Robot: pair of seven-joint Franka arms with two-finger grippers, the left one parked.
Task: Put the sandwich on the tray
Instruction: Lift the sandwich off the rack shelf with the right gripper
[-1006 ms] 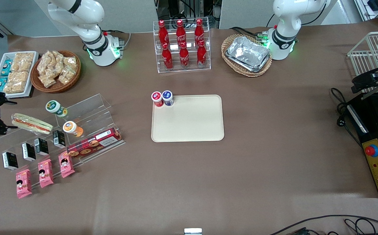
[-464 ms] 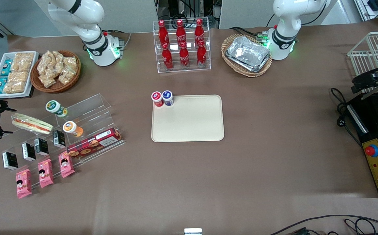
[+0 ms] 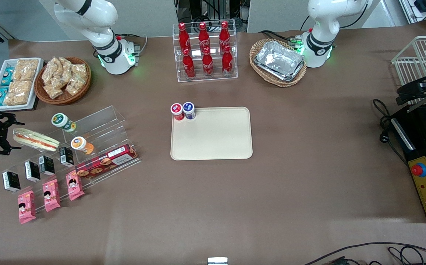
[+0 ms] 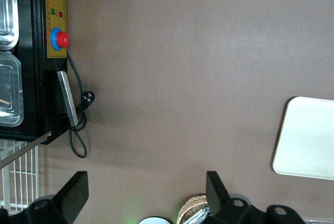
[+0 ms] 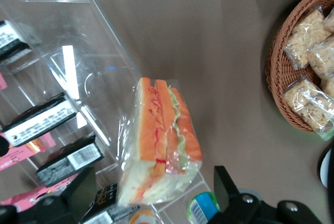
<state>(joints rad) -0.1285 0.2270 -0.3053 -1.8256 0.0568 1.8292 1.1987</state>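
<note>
Gripper hovers at the working arm's end of the table, just beside the sandwich, fingers spread apart and holding nothing; the wrist view shows both fingertips flanking the sandwich without touching it.

Sandwich lies on the top step of a clear acrylic stepped display, wrapped in clear film; orange-red and pale green filling shows along the cut edge. It is well apart from the tray.

Tray: beige, flat, mid-table. Two small capped bottles stand at its corner farthest from the front camera on the working arm's side, one with a red cap, one with a blue cap, touching each other. Cap labels unreadable.

Counts:
- Six red cola bottles in a clear two-tier rack, white script on them, not legible.
- Three pink snack packets with a cartoon face, on the lowest step.
- Four small black cartons with white labels; print too small to read.
- One red cookie box; lettering not readable.
- Two small bottles on the display, green-capped and orange-capped.
- One wicker basket of bagged snacks; one white snack tray.
- Silver foil trays stacked in a second wicker basket, number unclear.
</note>
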